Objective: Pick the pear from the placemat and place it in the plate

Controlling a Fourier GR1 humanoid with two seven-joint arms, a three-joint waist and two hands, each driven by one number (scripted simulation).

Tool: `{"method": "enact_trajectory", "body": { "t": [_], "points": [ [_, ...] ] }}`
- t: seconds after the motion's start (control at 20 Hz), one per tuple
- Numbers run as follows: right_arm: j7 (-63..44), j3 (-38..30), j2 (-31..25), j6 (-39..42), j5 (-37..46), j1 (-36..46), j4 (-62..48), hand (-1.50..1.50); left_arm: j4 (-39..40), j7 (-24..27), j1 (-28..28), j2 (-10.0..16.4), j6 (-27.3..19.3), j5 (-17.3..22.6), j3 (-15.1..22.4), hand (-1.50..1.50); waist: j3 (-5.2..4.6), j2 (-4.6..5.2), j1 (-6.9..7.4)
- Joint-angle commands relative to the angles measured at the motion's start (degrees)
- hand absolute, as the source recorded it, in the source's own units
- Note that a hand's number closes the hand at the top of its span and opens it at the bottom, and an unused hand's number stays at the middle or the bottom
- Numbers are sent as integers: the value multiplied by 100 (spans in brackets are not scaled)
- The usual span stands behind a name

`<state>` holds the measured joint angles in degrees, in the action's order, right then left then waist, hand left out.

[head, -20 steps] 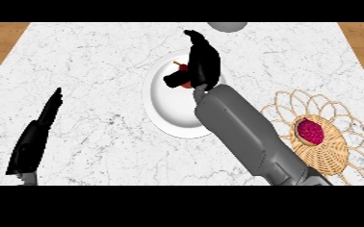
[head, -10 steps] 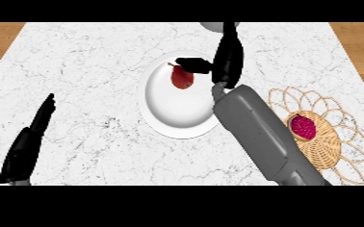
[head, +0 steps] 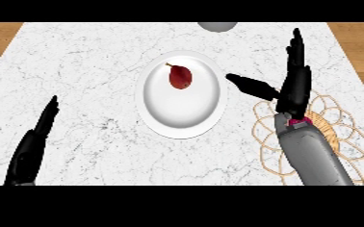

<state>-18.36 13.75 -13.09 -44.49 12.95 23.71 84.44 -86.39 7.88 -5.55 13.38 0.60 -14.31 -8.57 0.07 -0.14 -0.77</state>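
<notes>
**Fingers straight, both hands empty**

Left hand (head: 32,144) rests open at 8 o'clock. Pear (head: 180,76) lies in plate (head: 181,118), toward its 12 o'clock side. Right hand (head: 294,84) at 3 o'clock, above placemat (head: 343,125). Risk: thumb clips rim, pear rolls.

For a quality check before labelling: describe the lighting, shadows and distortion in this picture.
Head view: light falls evenly on the marble counter, with no glare patch. Head view: the white plate looks taller than wide, so this steep view seems to stretch it. Head view: no dark shadow shows beside the pear or under the right hand.
</notes>
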Motion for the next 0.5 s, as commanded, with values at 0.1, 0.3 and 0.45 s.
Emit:
{"method": "enact_trajectory", "body": {
  "t": [0.1,0.3,0.45],
  "points": [
    [1539,-525,-463,837,-914,-1393,660,-150,119,-56,292,177,220,157,-197,0,-4,13,41],
    [1888,-1173,-636,1281,-1274,-1747,694,-150,-450,6,-383,12,229,59,-73,0,-4,9,82],
    [1768,-1555,-851,1657,-1414,-1858,927,-150,-632,-418,-123,130,386,102,-155,0,-5,8,75]
  ]
}}
